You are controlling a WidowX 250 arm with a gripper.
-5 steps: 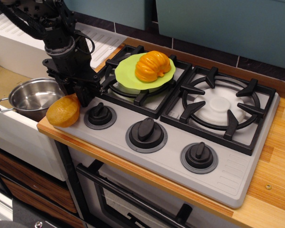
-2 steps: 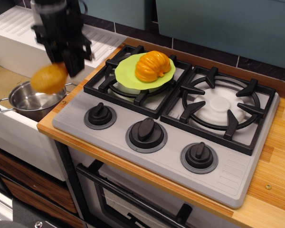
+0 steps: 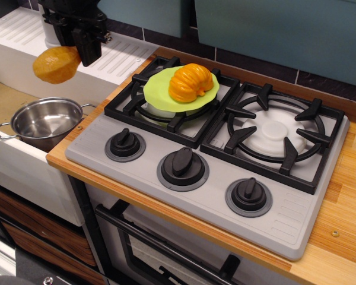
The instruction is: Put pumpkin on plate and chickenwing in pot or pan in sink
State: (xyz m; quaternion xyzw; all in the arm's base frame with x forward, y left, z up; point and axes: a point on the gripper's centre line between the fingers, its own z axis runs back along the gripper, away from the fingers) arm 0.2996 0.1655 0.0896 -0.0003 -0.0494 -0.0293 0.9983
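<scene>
The black gripper [image 3: 71, 50] has its jaws closed on the golden-brown toy chickenwing [image 3: 56, 64], held in the air above the shiny steel pot [image 3: 44, 123] in the white sink [image 3: 15, 155]. The ribbed orange pumpkin [image 3: 191, 82] sits on the lime-green plate [image 3: 157, 90] on the black stove grate [image 3: 166, 116], well apart.

The small stainless-steel pot [image 3: 44, 123] at the near left is shining, its polished inside mirroring light. The ribbed bright-orange plastic pumpkin [image 3: 191, 82] is gleaming glossily on the smooth, matt lime-green plastic plate [image 3: 157, 90]. The golden-brown toy chicken piece [image 3: 56, 64] is showing a duller, slightly dimpled skin. The black gripper [image 3: 78, 41] is looking like matt plastic and metal. The black burner grates [image 3: 273, 138] are appearing matt and cast-looking, on a smooth grey stove top [image 3: 288, 219]. The light wooden counter [image 3: 344, 208] is showing grain. The white ridged drainboard [image 3: 121, 54] is looking like smooth plastic.
</scene>
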